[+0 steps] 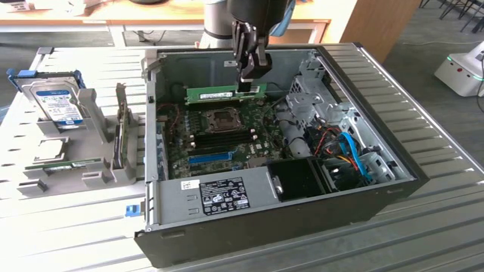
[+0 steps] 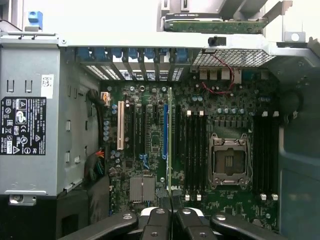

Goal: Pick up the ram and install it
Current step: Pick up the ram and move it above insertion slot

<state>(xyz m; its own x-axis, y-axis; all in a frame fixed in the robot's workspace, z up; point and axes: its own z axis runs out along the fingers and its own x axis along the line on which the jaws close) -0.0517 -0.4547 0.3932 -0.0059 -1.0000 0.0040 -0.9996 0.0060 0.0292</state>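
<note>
Inspection of surroundings. The table (image 1: pixel 431 226) is of pale grey ribbed metal slats, brightly lit. Beyond its far edge stands a light wooden desk (image 1: pixel 68 21). Off the far corner, at the exterior view's right, a tall wooden panel (image 1: pixel 382 25) rises from a grey floor (image 1: pixel 423 54). Dark chair legs (image 1: pixel 457 11) stand further back. A white unit (image 1: pixel 461 71) with a green light sits beside the table's edge on that side. Lighting even, shadows soft.
</note>
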